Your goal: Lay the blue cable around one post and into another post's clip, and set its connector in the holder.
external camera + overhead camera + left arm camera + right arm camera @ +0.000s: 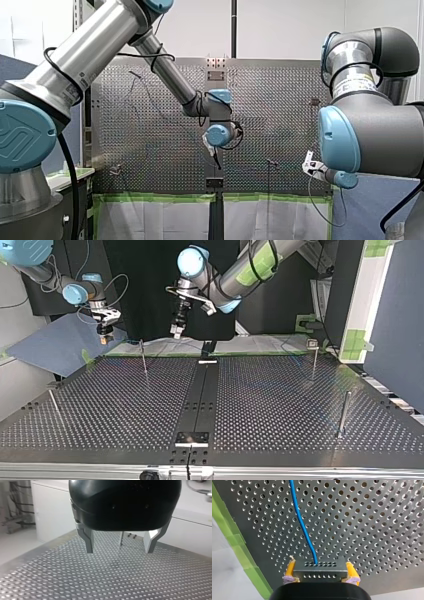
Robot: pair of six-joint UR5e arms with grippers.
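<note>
Right end effector (319, 563) clenched on the connector (319, 572) — a grey block with two rows of small holes, gripped across its ends by the yellow pads (290, 568). Blue cable (300, 522) leaves the block's upper face and runs ahead over the perforated counter (374, 530) until out of sight; its other end is not seen. Green tape (239, 552) lines the counter edge beside the grip. In the top view this end effector hangs off the counter's far left corner.

Left end effector (119, 551) released, metal fingers (88, 542) spread apart, held above the counter — one thin post (121, 538) stands ahead, in line with the gap. Top view puts it over the far edge, close to the black centre strip (205, 390).
</note>
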